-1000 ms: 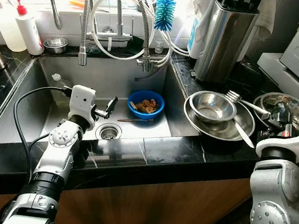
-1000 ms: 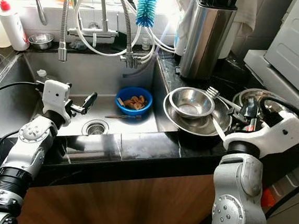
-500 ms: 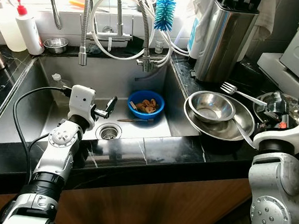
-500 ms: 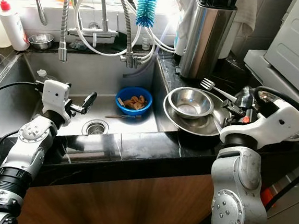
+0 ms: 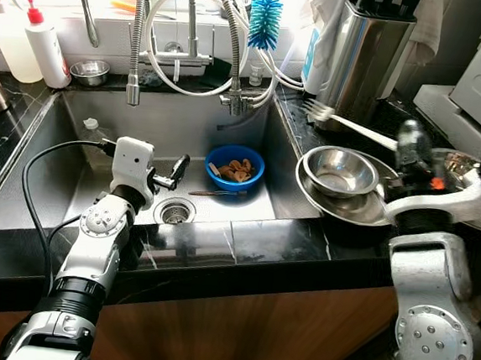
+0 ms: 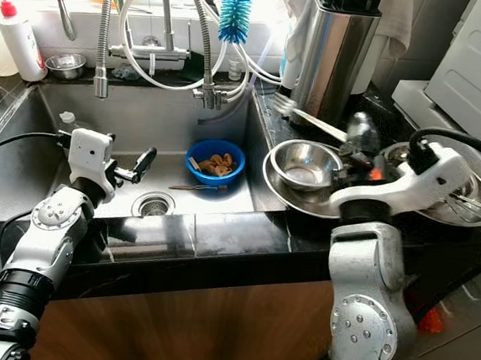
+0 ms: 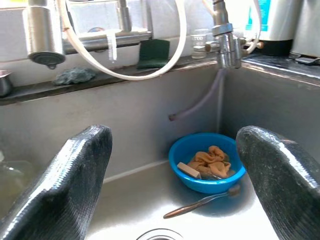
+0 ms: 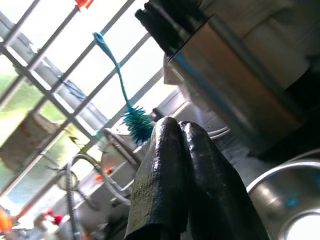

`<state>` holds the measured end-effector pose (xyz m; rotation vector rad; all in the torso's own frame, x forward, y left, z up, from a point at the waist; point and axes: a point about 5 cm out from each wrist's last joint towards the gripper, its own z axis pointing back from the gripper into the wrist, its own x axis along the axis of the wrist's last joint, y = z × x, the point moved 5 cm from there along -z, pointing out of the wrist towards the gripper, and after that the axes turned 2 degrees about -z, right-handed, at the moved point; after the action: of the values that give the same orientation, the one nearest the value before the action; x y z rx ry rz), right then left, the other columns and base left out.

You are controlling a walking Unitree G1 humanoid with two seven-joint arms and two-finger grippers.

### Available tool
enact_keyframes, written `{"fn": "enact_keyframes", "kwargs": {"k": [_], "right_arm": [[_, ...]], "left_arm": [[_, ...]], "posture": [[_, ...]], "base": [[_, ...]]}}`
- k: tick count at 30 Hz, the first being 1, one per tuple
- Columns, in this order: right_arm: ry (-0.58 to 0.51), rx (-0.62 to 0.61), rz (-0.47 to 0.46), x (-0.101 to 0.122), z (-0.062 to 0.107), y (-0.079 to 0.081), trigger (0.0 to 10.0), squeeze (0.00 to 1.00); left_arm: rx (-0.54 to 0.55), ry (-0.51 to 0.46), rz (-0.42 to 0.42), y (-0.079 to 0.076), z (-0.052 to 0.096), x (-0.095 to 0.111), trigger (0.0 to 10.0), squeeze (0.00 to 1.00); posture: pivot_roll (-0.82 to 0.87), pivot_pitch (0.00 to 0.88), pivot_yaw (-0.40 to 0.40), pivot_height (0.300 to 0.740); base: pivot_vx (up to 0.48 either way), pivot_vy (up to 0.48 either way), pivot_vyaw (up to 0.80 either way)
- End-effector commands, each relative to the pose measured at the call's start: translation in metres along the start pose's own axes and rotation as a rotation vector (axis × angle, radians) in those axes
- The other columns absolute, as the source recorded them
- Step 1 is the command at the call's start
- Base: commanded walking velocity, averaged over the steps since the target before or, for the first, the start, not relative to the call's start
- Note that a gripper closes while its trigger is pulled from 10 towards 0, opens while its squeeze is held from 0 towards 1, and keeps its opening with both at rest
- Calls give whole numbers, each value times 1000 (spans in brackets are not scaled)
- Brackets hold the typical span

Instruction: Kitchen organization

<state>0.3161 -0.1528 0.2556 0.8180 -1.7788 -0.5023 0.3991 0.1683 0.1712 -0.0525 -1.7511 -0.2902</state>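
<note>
My right gripper (image 5: 411, 147) is shut on a silver fork (image 5: 351, 123) and holds it in the air above the stacked steel bowls (image 5: 343, 177) on the counter. The tines point toward the tall steel utensil holder (image 5: 362, 60). In the right wrist view the two fingers (image 8: 186, 175) press together. My left gripper (image 5: 176, 171) hangs open inside the sink (image 5: 72, 178), holding nothing. A blue bowl (image 7: 207, 160) with orange scraps lies beyond its fingers, with a brown spoon (image 7: 200, 204) beside it on the sink floor.
Faucet hoses and a blue bottle brush (image 5: 264, 20) hang over the sink's back. A white soap bottle (image 5: 46, 45) and a small steel cup (image 5: 90, 72) stand at the back left. More steel dishes (image 5: 463, 166) sit on the counter to the right. The drain (image 5: 174, 212) is near my left gripper.
My right gripper has lifted the fork from the right rim of the bowls and swung it left and back toward the steel holder. The left arm has stayed still.
</note>
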Motion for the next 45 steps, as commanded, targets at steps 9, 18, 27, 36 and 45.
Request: {"fn": "enact_keyframes", "kwargs": {"k": [9,18,27,36,45], "right_arm": [[133,38,-271,-30,12,-23,10000,0],[173,80,-332,-37,14,-28,10000,0],[217,253,-367,-39,22,-7,10000,0],[205,290,-410,-40,25,-4,10000,0],[196,344,-447,-40,31,3,10000,0]], "left_arm": [[42,-17,63,5,-2,7,10000,0],[67,-34,164,10,-6,16,10000,0],[70,-48,543,8,-16,34,10000,0],[-189,-126,885,-27,-10,68,10000,0],[-273,-114,980,-47,-3,81,10000,0]], "posture": [[-62,45,-41,740],[-55,44,-43,740],[-44,35,-47,740],[-41,15,-41,740],[-43,0,-39,740]], "base": [[0,0,0],[0,0,0],[0,0,0],[0,0,0],[0,0,0]]}}
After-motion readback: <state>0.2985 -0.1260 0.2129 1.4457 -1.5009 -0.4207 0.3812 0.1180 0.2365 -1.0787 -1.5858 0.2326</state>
